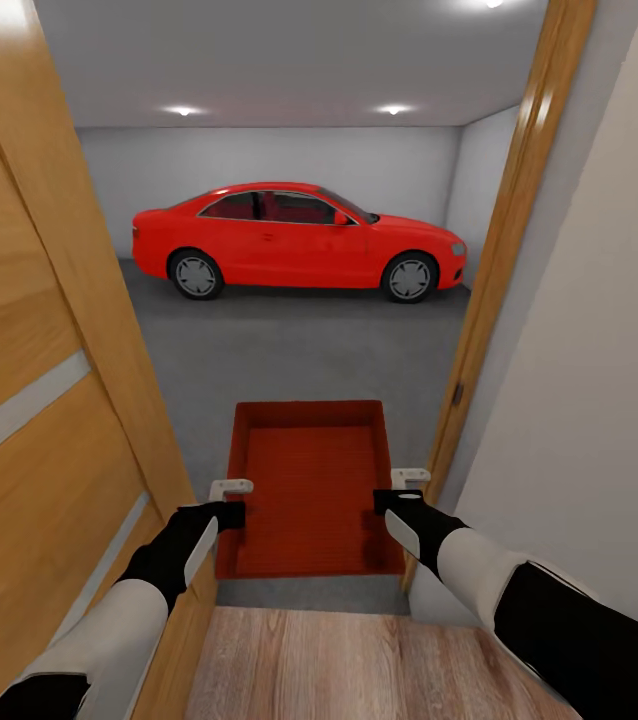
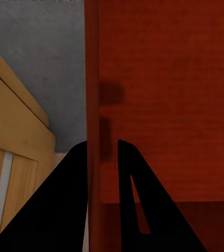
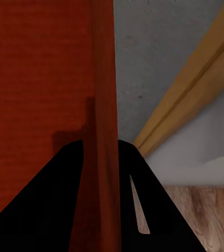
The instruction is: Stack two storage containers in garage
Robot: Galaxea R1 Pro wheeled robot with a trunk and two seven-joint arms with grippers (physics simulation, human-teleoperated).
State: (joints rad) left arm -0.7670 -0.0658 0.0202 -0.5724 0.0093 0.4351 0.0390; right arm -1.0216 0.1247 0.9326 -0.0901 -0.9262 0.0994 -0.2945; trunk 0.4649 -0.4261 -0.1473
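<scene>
So the robot's parked right at the doorway with one orange-red storage container (image 1: 311,487) held out in front of it, carried between both arms over the spot where the light wood plank flooring (image 1: 359,665) gives way to the garage's grey concrete floor (image 1: 299,355). The left gripper (image 1: 230,502) has its fingers pinched on the bin's left wall, and in the left wrist view you can see that wall (image 2: 93,126) running straight down between the two dark fingers (image 2: 64,205), one inside the bin and one outside. Same deal on the other side: the right gripper (image 1: 399,492) is clamped over the right wall, with the rim (image 3: 104,131) sandwiched between its fingers (image 3: 54,199) in the right wrist view. Both pincers look nearly closed, just the wall's thickness apart. The bin looks empty, ribbed bottom showing, though I honestly can't tell whether it's one bin or two nested from this angle. The wooden door (image 1: 29,400) with frosted strips is swung open on the left, the door frame (image 1: 504,250) is on the right just beside the bin's corner. Further in, a red car (image 1: 294,240) sits sideways against the white back wall (image 1: 269,155), well apart from the bin.
</scene>
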